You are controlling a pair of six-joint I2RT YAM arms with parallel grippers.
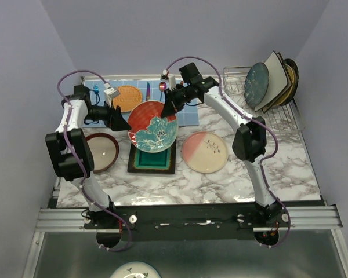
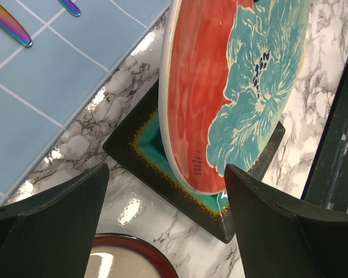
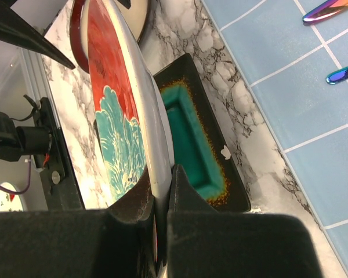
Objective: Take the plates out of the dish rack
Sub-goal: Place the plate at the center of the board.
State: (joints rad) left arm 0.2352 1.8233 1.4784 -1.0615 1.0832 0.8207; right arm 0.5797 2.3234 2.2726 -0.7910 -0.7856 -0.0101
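Your right claw (image 1: pixel 169 108) pinches the far rim of the red and blue flower plate (image 1: pixel 153 126) and holds it tilted just above the square green plate (image 1: pixel 152 160) in the middle of the table (image 1: pixel 290 174). Your left claw (image 1: pixel 123 120) is spread wide with nothing in it, just left of the flower plate. The dish rack (image 1: pixel 276 119) sits at the far right with more plates (image 1: pixel 260 84) leaning in it.

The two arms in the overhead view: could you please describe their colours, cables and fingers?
Both the left arm and the right arm have white links joined by bulky black joint housings. A thin purple cable loops along each. The fingers are matte black, broad and wedge-shaped, tapering towards the tip.
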